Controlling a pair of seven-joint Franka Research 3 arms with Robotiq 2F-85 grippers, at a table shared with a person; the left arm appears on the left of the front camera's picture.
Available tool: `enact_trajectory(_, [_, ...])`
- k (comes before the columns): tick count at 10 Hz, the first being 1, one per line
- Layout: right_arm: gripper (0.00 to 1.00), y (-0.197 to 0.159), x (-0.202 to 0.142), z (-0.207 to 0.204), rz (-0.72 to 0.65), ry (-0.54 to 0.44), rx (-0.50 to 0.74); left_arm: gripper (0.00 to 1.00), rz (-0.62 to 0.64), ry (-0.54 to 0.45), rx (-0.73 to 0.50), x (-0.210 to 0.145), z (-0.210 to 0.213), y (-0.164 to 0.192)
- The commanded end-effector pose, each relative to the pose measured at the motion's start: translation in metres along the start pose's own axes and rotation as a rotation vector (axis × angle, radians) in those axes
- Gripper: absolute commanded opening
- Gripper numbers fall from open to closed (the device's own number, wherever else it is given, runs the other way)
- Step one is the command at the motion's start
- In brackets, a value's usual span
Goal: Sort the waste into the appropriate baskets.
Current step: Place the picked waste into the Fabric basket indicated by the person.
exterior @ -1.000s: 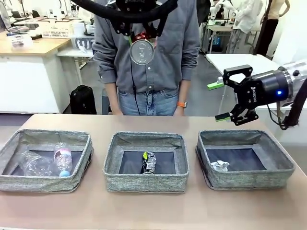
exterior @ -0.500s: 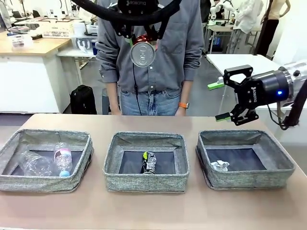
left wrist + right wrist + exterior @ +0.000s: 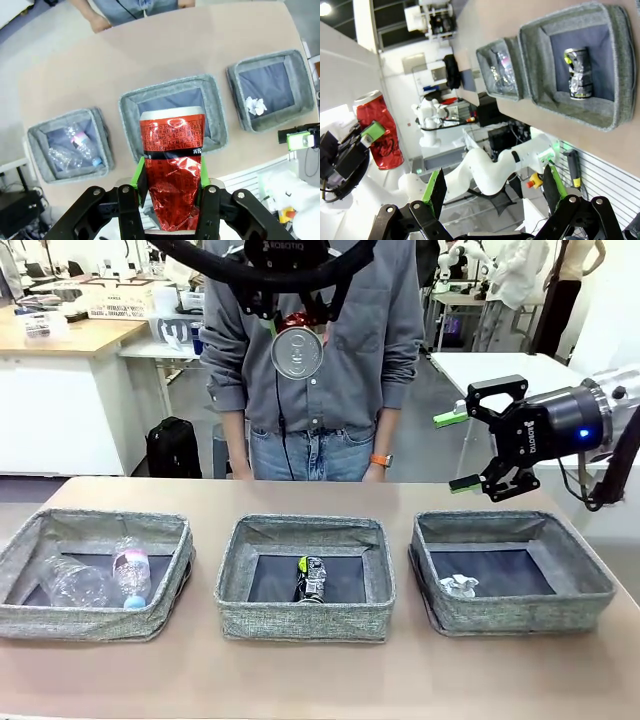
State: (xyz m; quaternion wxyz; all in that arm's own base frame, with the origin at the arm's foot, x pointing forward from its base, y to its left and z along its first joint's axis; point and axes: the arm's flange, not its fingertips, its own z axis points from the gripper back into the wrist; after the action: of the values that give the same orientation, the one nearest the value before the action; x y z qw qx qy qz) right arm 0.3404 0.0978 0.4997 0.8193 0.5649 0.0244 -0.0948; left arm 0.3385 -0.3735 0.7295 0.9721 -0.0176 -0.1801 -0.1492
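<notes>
Overhead, the left gripper (image 3: 169, 176) is clamped on a crumpled red aluminium can (image 3: 172, 165), green pads pressing both sides; in the front view the gripper (image 3: 291, 318) hangs high above the table w/ the can's silver end (image 3: 297, 350) facing the camera, above the middle grey woven fabric basket (image 3: 305, 624). That basket holds a dark can w/ yellow-green markings (image 3: 312, 578), lying on the dark bottom. Left grey fabric basket (image 3: 90, 622) holds two clear plastic bottles, one plain (image 3: 70, 581), one pink-labelled w/ blue cap (image 3: 132, 574), side by side. Right grey fabric basket (image 3: 520, 614) holds a white paper wad (image 3: 459, 586) near its left wall. Right gripper (image 3: 448, 450) hovers above the right basket's far edge, fingers spread wide, nothing between them. A person in a grey shirt (image 3: 340, 360) stands at the table's far side, behind the middle basket.
</notes>
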Motion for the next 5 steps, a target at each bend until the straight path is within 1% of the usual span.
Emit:
enact_trajectory(1, [1.00, 0.0003, 0.0017, 0.0004, 0.023, 0.004, 0.005, 0.42, 0.015, 0.005, -0.002, -0.0044, 0.0032, 0.0042])
enact_trajectory(5, [1.00, 0.0003, 0.0017, 0.0004, 0.023, 0.004, 0.005, 0.42, 0.015, 0.005, -0.002, -0.0044, 0.0032, 0.0042])
